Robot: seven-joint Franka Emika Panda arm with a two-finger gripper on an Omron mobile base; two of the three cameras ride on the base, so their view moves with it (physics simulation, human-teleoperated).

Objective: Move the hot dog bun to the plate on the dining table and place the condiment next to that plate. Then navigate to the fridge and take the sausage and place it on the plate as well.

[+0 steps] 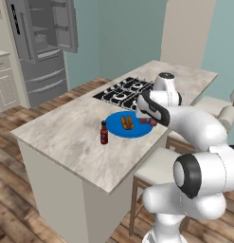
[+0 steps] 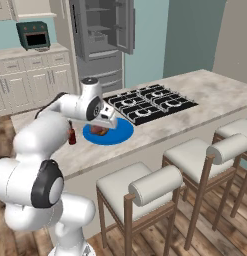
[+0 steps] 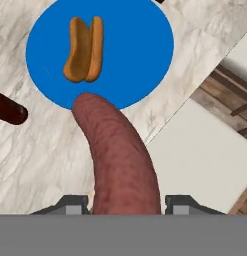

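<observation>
In the left base view, the round blue plate (image 1: 137,129) lies on the pale marble counter (image 1: 76,133) beside the black gas hob (image 1: 125,91), with the split golden-brown hot dog bun (image 1: 127,123) on it and the small dark red condiment bottle (image 1: 104,133) upright just beside its rim. The right base view shows the two-finger gripper (image 2: 101,129) over the plate's edge. In the hand view, the jaws are clamped on the reddish-brown curved sausage (image 3: 120,160), whose tip overlaps the plate's near rim.

Bright flat rendered light, soft shadows, no glare; low-res, slightly soft pics, no edge distortion
</observation>
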